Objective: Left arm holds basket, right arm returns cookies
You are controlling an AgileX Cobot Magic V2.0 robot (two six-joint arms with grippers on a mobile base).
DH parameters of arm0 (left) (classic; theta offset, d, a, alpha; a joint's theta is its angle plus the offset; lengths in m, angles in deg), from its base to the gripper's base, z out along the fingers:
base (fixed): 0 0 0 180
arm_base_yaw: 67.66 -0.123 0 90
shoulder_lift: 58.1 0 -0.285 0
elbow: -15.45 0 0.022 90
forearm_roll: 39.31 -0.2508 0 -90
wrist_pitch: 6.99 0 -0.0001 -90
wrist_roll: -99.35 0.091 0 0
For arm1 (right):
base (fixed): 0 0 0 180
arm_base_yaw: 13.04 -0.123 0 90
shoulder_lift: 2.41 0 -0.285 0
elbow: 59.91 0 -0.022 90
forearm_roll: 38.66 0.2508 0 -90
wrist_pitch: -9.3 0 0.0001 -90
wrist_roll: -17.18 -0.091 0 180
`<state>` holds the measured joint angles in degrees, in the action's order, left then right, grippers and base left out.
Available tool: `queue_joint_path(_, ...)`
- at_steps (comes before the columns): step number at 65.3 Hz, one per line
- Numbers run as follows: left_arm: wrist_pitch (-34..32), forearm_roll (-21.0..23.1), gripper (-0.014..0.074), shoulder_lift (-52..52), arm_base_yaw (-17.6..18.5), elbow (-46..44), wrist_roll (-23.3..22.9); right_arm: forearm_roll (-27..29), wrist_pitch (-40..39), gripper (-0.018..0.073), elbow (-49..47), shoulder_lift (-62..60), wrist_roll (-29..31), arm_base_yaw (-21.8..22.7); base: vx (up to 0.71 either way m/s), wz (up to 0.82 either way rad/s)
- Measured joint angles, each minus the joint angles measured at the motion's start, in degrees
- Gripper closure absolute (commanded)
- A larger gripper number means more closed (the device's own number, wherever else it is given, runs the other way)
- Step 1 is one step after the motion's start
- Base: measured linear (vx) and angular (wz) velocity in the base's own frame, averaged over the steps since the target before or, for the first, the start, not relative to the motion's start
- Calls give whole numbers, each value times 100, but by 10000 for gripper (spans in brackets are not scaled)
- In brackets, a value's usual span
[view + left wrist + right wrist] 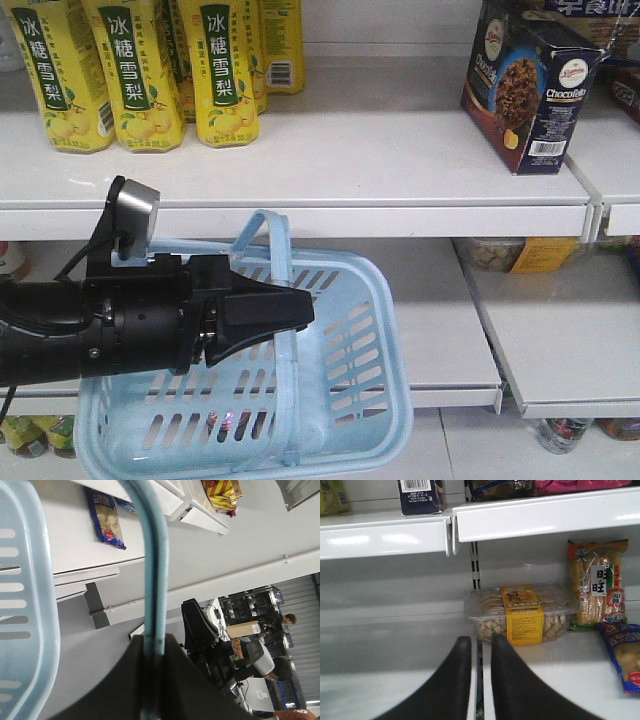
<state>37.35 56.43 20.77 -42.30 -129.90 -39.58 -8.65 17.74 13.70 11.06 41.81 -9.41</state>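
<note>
The front view shows the left arm reaching in from the left, its left pincer clenched on a hoop handle of the light blue basket, which hangs in front of the lower shelf. The left wrist view confirms that grip up close: the handle runs straight down into the closed black jaws.

Only the front view shows the Danisa Chocofello cookies whole, standing upright on the upper shelf near its right end, well apart from the yellow pear-drink bottles at the left, with bare shelf between them.

The right wrist view catches just the carton's base at the shelf edge above, and the right pincer below it, released and holding nothing, its tips slightly apart. Ahead of it sits a clear biscuit pack with a yellow label, snack bags beside.
</note>
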Motion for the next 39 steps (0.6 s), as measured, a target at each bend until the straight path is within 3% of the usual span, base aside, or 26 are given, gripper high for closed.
queue_joint_path(39,0,0,599,0,0,0,0,21,6,570,0,0,0,0,0,0)
